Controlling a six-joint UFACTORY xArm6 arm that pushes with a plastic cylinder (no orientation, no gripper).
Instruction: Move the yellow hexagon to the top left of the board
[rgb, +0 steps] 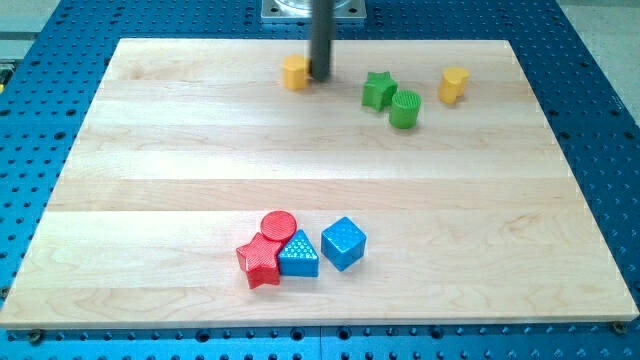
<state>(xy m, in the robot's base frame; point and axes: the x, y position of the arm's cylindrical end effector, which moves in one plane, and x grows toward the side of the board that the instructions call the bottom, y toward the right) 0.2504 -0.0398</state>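
The yellow hexagon lies near the board's top edge, a little left of centre. My tip stands right beside it on its right side, touching or nearly touching it. The dark rod rises straight up out of the view's top. A second yellow block, heart-like in shape, lies at the top right.
A green star and a green cylinder sit together right of my tip. Near the bottom centre a red cylinder, a red star, a blue triangle and a blue cube cluster. The wooden board lies on a blue perforated table.
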